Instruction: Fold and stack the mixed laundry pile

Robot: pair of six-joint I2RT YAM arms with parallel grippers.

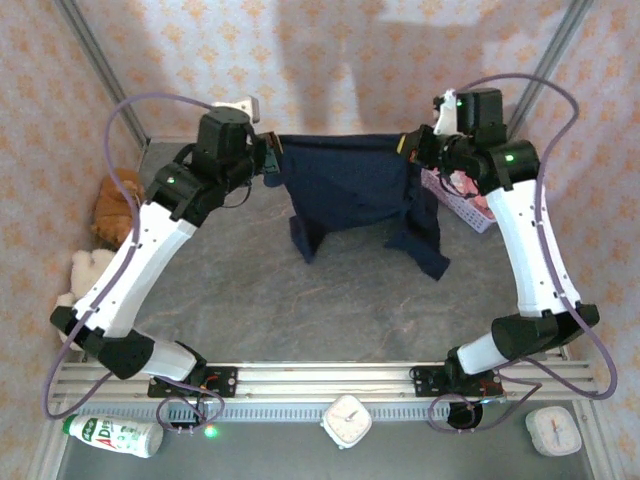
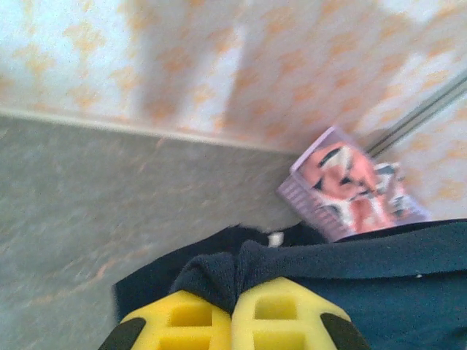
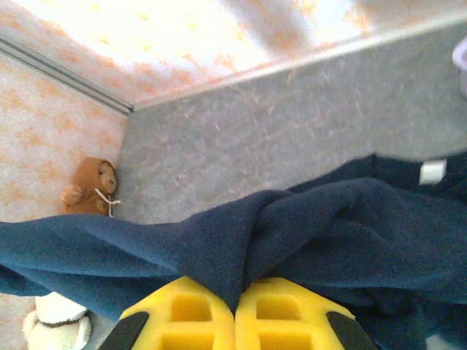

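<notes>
The dark navy garment [image 1: 350, 190] hangs stretched in the air between both arms at the back of the table, its lower ends drooping to the grey surface. My left gripper [image 1: 270, 160] is shut on its left top corner; the navy garment [image 2: 365, 270] bunches between the yellow fingers [image 2: 182, 321]. My right gripper [image 1: 412, 148] is shut on the right top corner, with the navy garment [image 3: 292, 233] pinched between yellow fingers [image 3: 284, 317]. The salmon-pink shark-print garment [image 2: 357, 182] lies inside the lavender basket [image 2: 306, 200], also seen as pink cloth [image 1: 470, 195] at the right.
The lavender lattice basket [image 1: 462, 208] stands at the back right behind the right arm. A brown plush toy [image 1: 115, 205] and a cream plush toy [image 1: 85, 270] lie along the left wall; the brown plush toy [image 3: 91, 186] shows too. Grey table [image 1: 330, 300] lies open in front.
</notes>
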